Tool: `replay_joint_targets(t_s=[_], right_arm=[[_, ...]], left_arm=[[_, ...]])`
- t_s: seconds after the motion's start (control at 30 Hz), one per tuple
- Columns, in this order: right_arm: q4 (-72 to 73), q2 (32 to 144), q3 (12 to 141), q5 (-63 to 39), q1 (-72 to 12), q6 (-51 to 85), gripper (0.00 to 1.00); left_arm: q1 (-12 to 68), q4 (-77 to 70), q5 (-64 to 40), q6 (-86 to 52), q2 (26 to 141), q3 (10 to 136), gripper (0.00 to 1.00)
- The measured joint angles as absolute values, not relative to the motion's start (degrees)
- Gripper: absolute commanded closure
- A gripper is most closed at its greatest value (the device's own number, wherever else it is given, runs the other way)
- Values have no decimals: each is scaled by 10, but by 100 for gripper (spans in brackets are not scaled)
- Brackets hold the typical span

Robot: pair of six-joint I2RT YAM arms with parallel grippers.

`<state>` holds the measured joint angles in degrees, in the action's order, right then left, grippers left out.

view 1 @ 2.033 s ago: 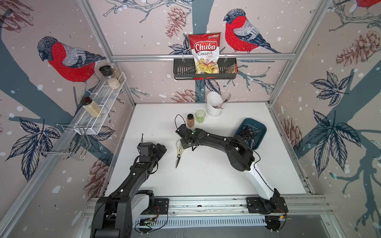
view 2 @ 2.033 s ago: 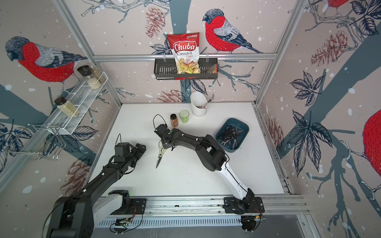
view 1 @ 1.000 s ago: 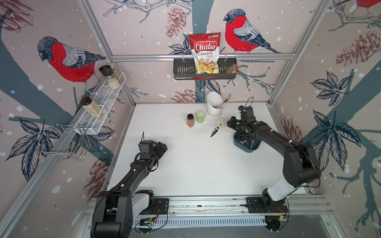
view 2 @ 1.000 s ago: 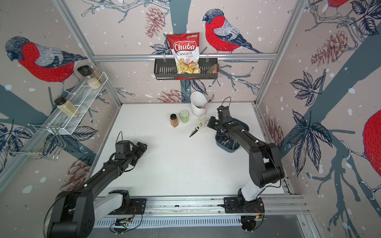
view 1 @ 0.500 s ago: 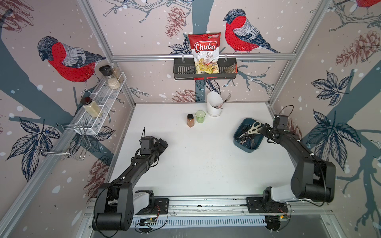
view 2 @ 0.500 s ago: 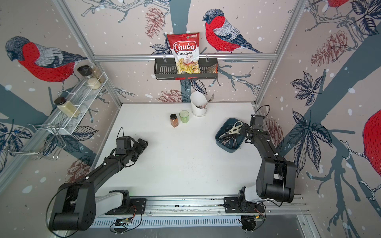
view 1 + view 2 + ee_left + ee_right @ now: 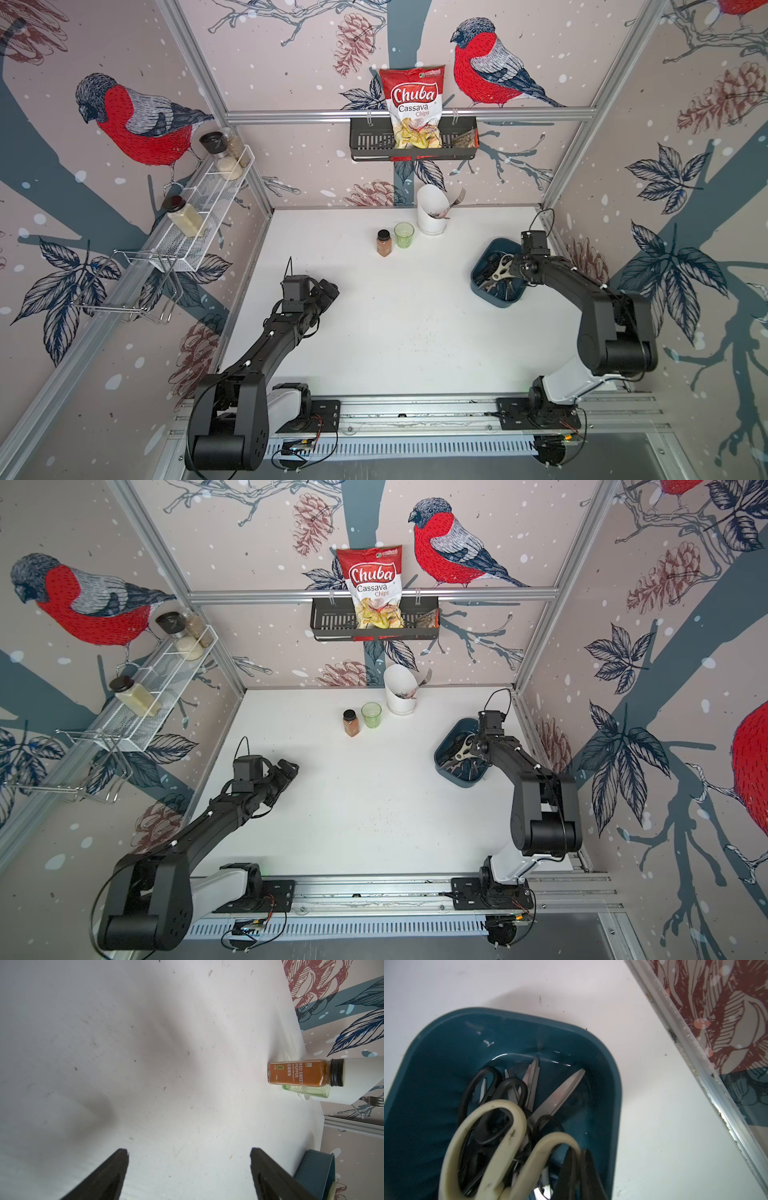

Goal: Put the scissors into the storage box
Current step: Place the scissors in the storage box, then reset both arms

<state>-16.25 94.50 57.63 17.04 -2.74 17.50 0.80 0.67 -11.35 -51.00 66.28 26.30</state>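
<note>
Between bird-printed walls [image 7: 291, 50], a white table [image 7: 407, 340] bears the storage box [image 7: 498, 302].

The red-and-white chip bag [image 7: 413, 106] standing in the black basket [image 7: 370, 143] on the back wall carries the brand "Chuba" in white script on red. Beneath it come "Cassava" in dark letters and "Chips" in red, legible in both top views. A small green mark in the bag's upper corner is too small to read.

In the left wrist view the spice jar [image 7: 297, 1075] bears an orange label: "RED SWEET PEPPER" in large capitals. A smaller line ends in "QUALITY" (its first word is doubtful). There is also a "0" inside a yellow ring and a row of Chinese characters.
</note>
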Motion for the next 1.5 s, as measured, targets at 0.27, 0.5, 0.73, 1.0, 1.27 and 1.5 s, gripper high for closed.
replay_joint_targets(t_s=[0.27, 0.5, 0.73, 1.0, 1.27, 1.5], right_arm=[[-164, 987, 594, 196, -34, 173, 97], [-156, 1010, 616, 195, -11, 173, 79], [-144, 993, 622, 192, -12, 169, 45], [-20, 832, 479, 175, -30, 168, 42], [264, 691, 218, 173, -41, 119, 41], [454, 688, 104, 158, -39, 87, 40]], left_arm=[[8, 22, -98, -500, 641, 256, 5], [8, 31, -89, -500, 638, 255, 5], [8, 37, -70, -482, 646, 271, 5], [8, 30, 7, -396, 665, 320, 5], [8, -65, 90, -248, 705, 327, 5], [8, -234, 125, -113, 751, 251, 5]])
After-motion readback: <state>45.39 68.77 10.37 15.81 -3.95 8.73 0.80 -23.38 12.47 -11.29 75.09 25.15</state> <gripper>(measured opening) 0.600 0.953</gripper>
